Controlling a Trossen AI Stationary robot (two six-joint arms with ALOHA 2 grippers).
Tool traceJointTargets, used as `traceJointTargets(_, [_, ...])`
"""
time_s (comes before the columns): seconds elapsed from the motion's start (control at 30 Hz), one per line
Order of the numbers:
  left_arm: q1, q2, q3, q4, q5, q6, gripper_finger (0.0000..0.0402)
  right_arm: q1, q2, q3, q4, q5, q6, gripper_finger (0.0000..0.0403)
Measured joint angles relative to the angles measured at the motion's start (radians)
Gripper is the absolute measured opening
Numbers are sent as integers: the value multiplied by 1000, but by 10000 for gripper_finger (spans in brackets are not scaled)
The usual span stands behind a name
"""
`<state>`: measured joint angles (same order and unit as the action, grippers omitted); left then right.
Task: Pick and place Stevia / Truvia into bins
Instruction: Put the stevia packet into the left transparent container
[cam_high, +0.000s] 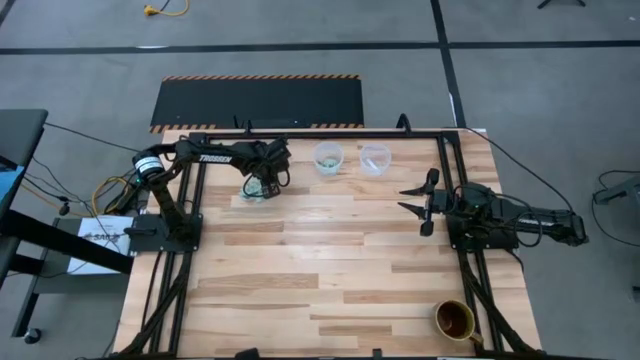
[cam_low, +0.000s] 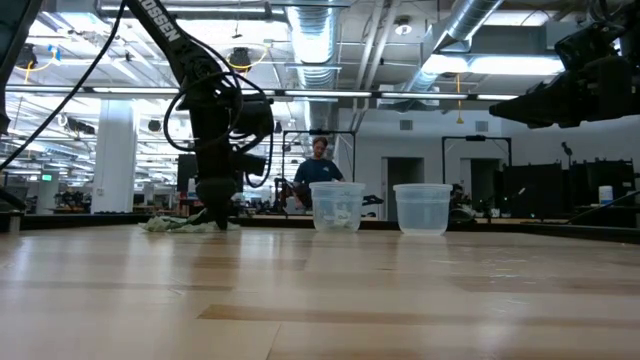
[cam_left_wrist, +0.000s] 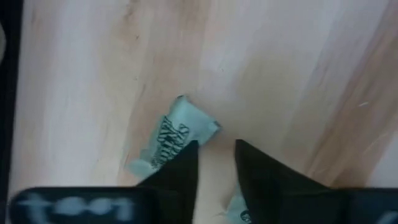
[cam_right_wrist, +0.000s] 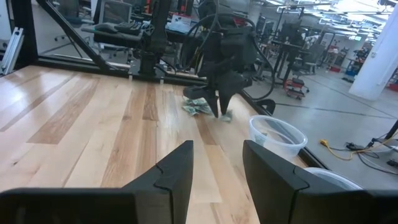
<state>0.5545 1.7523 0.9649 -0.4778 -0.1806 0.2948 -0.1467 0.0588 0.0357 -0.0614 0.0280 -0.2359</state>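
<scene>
The sweetener packets (cam_high: 258, 188) lie in a small loose heap on the bench (cam_high: 330, 260), at about eleven o'clock from the bench's middle in the overhead view, just beside the nearer of the two clear cups (cam_high: 328, 158); the second cup (cam_high: 375, 158) stands just past it, toward one o'clock.

The left gripper (cam_left_wrist: 216, 163) is down on the heap, tips at the wood. Its jaws stand a narrow gap apart; bare wood shows in that gap, one pale green packet (cam_left_wrist: 174, 134) lies against the outside of one finger and a corner of another (cam_left_wrist: 235, 210) shows by the other finger, so nothing is visibly pinched.

These packets look feather-light, thin and limp (paper with a little powder inside). They will likely slide on smooth wood rather than resist, and crumple rather than break, so a firm squeeze should do no harm. The best hold is probably across a raised or creased edge, taken from straight above; a packet lying dead flat gives the tips little to catch.

The right gripper (cam_right_wrist: 217, 168) waits at three o'clock near the bench's edge, jaws parted and empty.
</scene>
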Motion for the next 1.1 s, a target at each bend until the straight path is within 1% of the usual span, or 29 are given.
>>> traceJointTargets(0.07, [0,0,0,0,18,1,32,0,0,0,0,0,0,134])
traceJointTargets(0.1, [0,0,0,1,19,0,16,0,0,0,0,0,0,134])
traceJointTargets(0.13, [0,0,0,2,19,0,10,0,0,0,0,0,0,134])
traceJointTargets(0.37, [-18,0,0,16,18,6,1,0,0,0,1,0,0,134])
traceJointTargets(0.73, [-93,1,1,57,16,45,0,0,0,0,1,0,0,134])
traceJointTargets(0.93, [-139,2,32,67,16,75,0,0,0,0,1,0,1,134])
traceJointTargets(1.0, [-152,2,45,68,4,80,0,0,0,0,1,0,1,134])
traceJointTargets(1.1, [-165,2,57,67,-55,81,0,0,0,0,1,0,1,134])
